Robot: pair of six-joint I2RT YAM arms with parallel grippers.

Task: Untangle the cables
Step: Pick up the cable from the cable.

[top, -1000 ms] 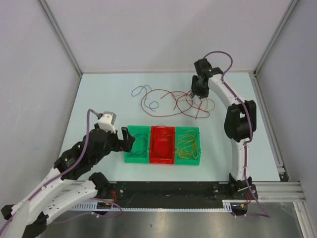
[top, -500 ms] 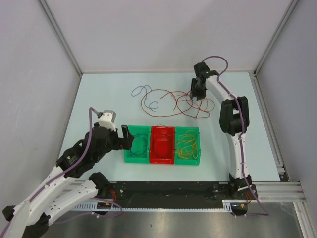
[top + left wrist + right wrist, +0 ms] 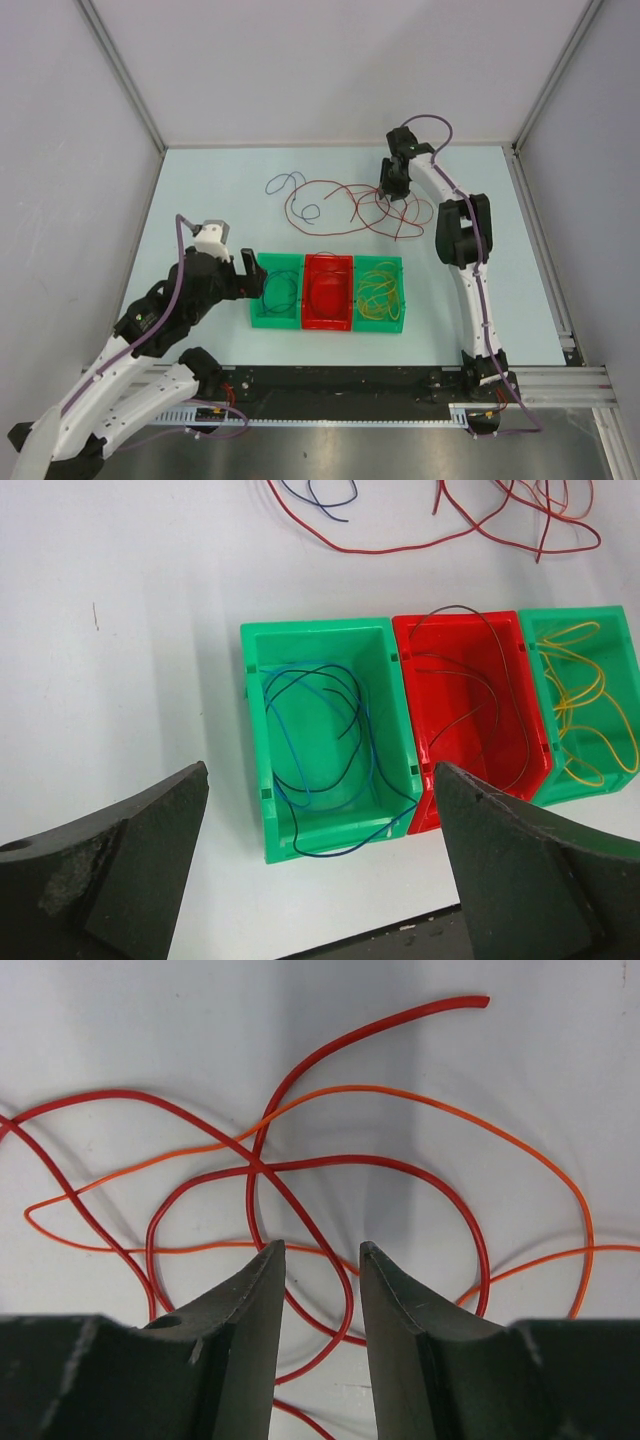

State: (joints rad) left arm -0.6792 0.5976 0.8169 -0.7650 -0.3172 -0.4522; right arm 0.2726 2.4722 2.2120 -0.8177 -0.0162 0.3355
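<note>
The right gripper (image 3: 322, 1260) is seen low over the table (image 3: 200, 200) at the far right, its two fingers set only a narrow gap apart and pointing down at a knot of wires. A strand of red wire (image 3: 340, 1160) is crossed by that gap, but it is not shown pinched. Around the fingertips the red wire is looped over itself several times, and an orange wire (image 3: 400, 1091) is threaded across the loops. The whole tangle (image 3: 350, 205) is spread flat on the far half of the table, with a blue wire (image 3: 290, 185) lying across its left end. The wires can be judged very light, thin and springy, so that loops are likely to be dragged along together. A hold is best taken at a free end or on a single strand clear of any crossing. The left gripper (image 3: 320, 770) is held wide open above three bins near the front edge. Blue and dark wires are held in the green bin (image 3: 255, 740), red and dark ones in the red bin (image 3: 455, 620), and yellow ones in the second green bin (image 3: 570, 613).
</note>
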